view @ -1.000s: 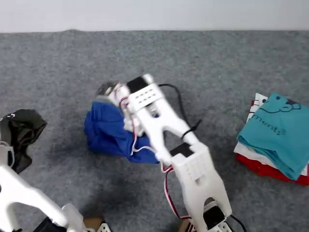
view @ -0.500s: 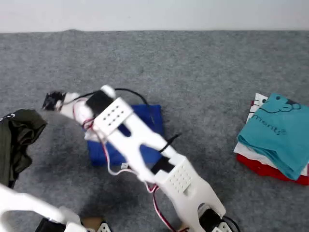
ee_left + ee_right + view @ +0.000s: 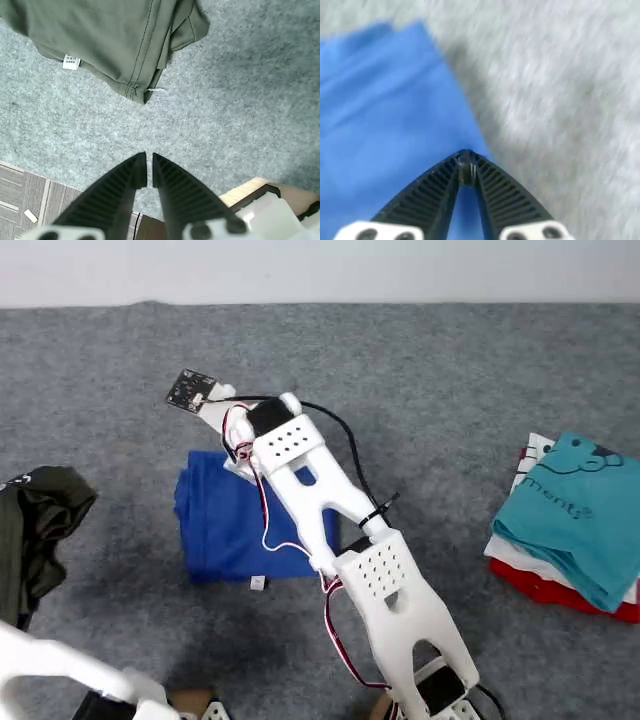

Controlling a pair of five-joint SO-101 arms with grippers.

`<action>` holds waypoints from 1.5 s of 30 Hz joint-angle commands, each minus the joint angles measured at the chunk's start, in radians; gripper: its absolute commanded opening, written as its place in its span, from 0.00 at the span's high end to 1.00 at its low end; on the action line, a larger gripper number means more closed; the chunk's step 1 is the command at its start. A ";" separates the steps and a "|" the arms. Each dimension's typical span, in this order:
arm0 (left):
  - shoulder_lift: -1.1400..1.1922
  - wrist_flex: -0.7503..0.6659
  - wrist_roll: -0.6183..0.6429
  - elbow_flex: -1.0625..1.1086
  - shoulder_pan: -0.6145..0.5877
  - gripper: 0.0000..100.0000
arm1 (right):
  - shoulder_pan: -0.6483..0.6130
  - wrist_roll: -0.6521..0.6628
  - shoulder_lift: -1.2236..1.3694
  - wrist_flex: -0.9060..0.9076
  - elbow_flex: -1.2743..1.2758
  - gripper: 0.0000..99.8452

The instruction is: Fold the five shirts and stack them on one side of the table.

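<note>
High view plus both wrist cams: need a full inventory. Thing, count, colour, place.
blue shirt: 1, blue, folded flat, mid-table, partly under the right arm
olive shirt: 1, dark olive, bunched at the table's left edge
teal shirt: 1, teal, folded, top of the stack on the right side
white shirt: 1, white, middle of that stack
red shirt: 1, red, bottom of that stack
table: 1, grey carpet-like surface
right arm: 1, white, stretched over the blue shirt
left arm: 1, white, lower-left corner
right gripper: 1, black, shut, above the blue shirt's edge
left gripper: 1, black, shut, over bare table, apart from the olive shirt
</note>
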 commanded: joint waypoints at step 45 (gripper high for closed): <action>-0.034 0.023 -0.002 -0.016 -0.005 0.97 | -0.044 -0.419 -0.363 0.478 -0.060 0.99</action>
